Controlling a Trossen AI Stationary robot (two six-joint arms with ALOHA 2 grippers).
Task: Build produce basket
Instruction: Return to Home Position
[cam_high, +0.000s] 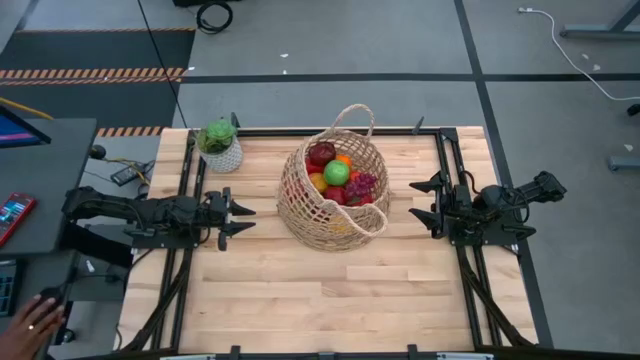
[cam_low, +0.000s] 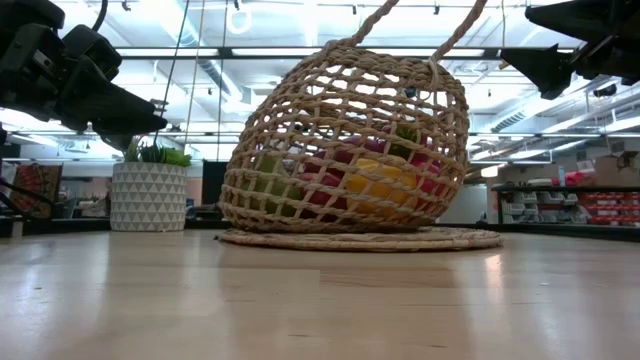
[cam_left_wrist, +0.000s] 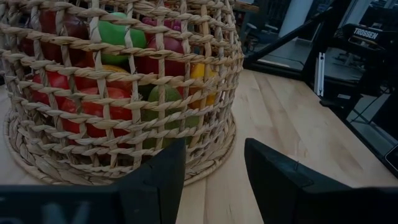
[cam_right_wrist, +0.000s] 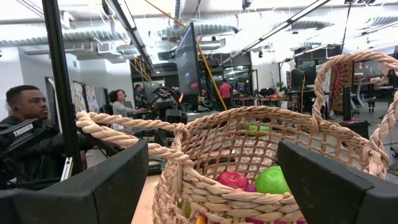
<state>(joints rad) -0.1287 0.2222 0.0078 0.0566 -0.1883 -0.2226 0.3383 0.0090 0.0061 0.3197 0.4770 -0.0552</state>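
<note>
The left gripper (cam_high: 243, 219) hovers over the left side of the tabletop (cam_high: 300, 300). Its fingers are spread with nothing between them, and they point at the basket. Behind it, near the back left corner, stands one small white plant pot (cam_high: 222, 150), which is not part of the job.

One basket (cam_high: 300, 215) sits around the middle of the tabletop, a little toward the back edge and between the two arms. It has two loop handles, and the produce lies inside it. From above I count at least seven pieces:
- one dark red apple (cam_high: 321, 155)
- one orange (cam_high: 344, 160)
- one green apple (cam_high: 337, 173)
- one yellow piece (cam_high: 318, 182)
- two red pieces (cam_high: 337, 195)
- one bunch of red grapes (cam_high: 362, 185)

Through the weave, the left wrist view shows more green and yellow lower down, so the true count is probably higher.

The open weave is likely light and springy by itself, but now carries the weight of its load. A pinch on the thin wall would probably flex it. The thicker braided rim or the base of a loop handle looks like the firmer hold. The round fruit would roll if the basket tipped, and the grapes would bruise easily.

The right gripper (cam_high: 418, 200) hangs over the right edge of the tabletop. Its fingers are spread wide and it holds nothing.
</note>
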